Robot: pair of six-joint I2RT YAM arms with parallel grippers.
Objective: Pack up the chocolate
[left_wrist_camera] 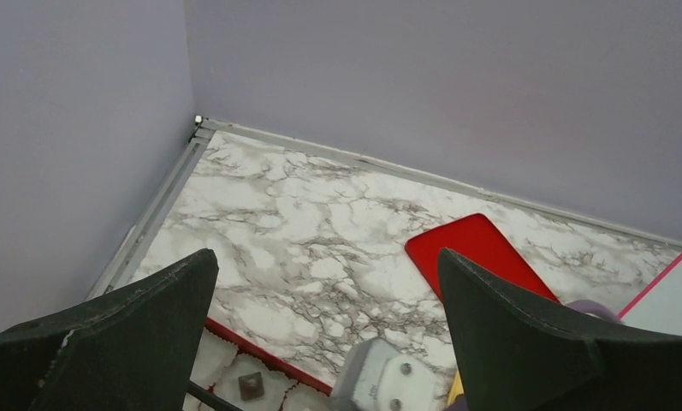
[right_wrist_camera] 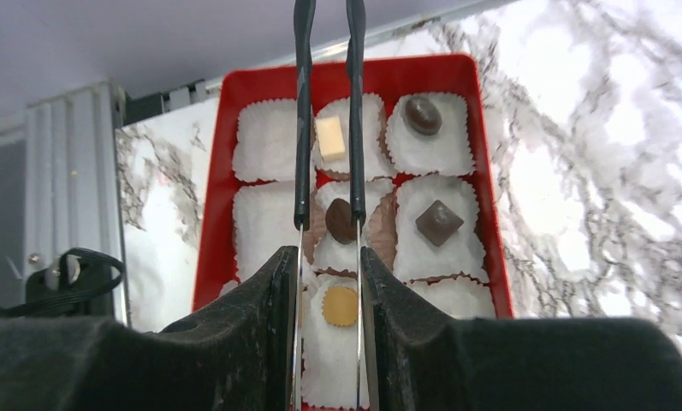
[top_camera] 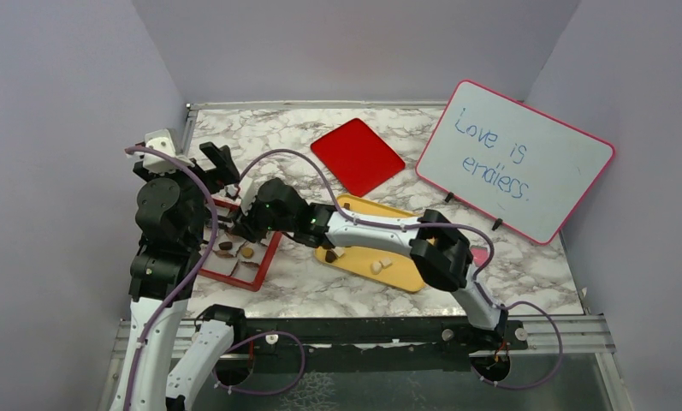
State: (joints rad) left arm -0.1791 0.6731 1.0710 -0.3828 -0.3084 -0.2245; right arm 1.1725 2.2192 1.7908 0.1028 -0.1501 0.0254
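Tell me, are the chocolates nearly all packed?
Partly. Done: a white square, dark oval, dark square and tan round sit in cups in the box. In hand: tongs in the right end effector straddle a dark round piece in the middle cup. Left: a few pieces on the tray, empty cups on one side, and the lid lying apart.
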